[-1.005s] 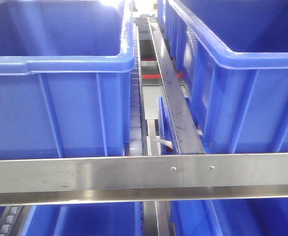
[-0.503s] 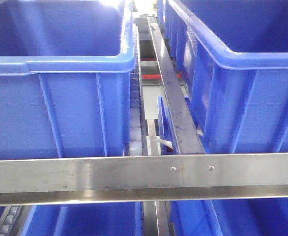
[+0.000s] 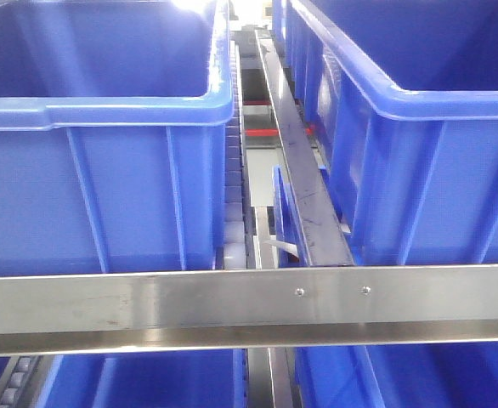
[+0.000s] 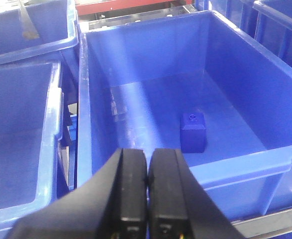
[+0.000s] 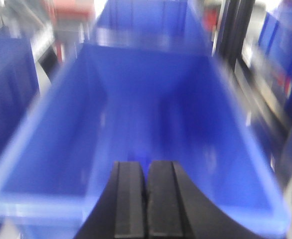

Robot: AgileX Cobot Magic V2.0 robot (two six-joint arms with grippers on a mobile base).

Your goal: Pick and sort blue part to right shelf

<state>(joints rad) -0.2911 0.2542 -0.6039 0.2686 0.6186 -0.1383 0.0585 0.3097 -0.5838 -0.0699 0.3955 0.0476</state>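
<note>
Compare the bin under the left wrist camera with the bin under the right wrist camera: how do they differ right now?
The left-wrist bin holds a small blue block on its floor; the right-wrist bin shows nothing clearly, only a faint smudge near the front. The left-wrist bin is sharp; the right-wrist bin is motion-blurred. Both are open-top blue plastic, each with a closed gripper above its near rim, left and right.

— Where does the part [image 4: 193, 131] lie?
— In the bin [image 4: 245, 167], right of middle, towards its near wall.
— And the front rail [image 3: 189, 308]?
— Near, before two bins with a roller track [image 3: 233, 200] between.
</note>
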